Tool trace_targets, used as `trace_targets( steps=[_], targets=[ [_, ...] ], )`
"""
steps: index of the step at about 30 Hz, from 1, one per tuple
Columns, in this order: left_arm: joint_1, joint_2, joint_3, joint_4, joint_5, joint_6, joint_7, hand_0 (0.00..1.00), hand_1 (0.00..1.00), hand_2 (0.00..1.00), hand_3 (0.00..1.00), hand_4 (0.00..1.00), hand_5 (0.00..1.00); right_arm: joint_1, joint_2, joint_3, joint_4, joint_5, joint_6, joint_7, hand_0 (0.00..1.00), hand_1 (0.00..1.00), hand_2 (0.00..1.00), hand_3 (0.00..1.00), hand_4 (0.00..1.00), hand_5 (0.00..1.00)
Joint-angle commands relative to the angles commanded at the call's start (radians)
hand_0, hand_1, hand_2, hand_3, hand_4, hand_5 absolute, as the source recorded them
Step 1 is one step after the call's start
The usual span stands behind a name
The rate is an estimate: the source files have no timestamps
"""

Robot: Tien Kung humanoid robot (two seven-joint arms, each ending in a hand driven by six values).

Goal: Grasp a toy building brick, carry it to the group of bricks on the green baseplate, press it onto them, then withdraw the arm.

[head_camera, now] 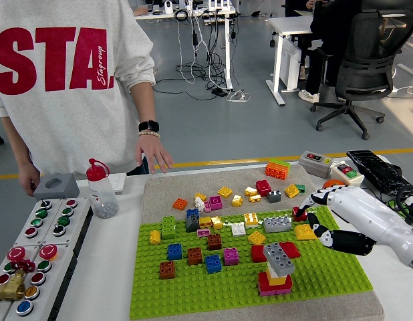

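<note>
While white right hand (312,215) hovers over flat green studded baseplate (193,294), fingers spread, empty, fingertip near small red brick (299,213); stacked grey-yellow-red brick group (276,267) sits just below-left; person's hand (153,154) at table's far edge.

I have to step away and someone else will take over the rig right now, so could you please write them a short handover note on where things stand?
Right hand: over the green baseplate's right side, fingers open, holding nothing, fingertips by the small red brick and yellow brick.
Left hand: out of view.
Stacked group of bricks, grey on top, stands at the baseplate's near right. Loose bricks lie across the baseplate and the beige mat beyond it.
A person stands at the far left side, one hand near the mat's corner.
Done: nothing gripped so far.
Left: grasp a brick, carry it to the stack, press it on, withdraw.
</note>
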Motion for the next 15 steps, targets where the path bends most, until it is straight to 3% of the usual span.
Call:
trace_targets(
  steps=[15],
  targets=[
    [-0.006, 0.003, 0.009, 0.0, -0.012, 0.0, -0.002, 0.669, 0.616, 0.577, 0.459, 0.237, 0.998, 0.071, 0.042, -0.131, 0.0, -0.013, 0.008, -0.015, 0.619, 0.634, 0.625, 0.566, 0.18, 0.342]
  ],
)
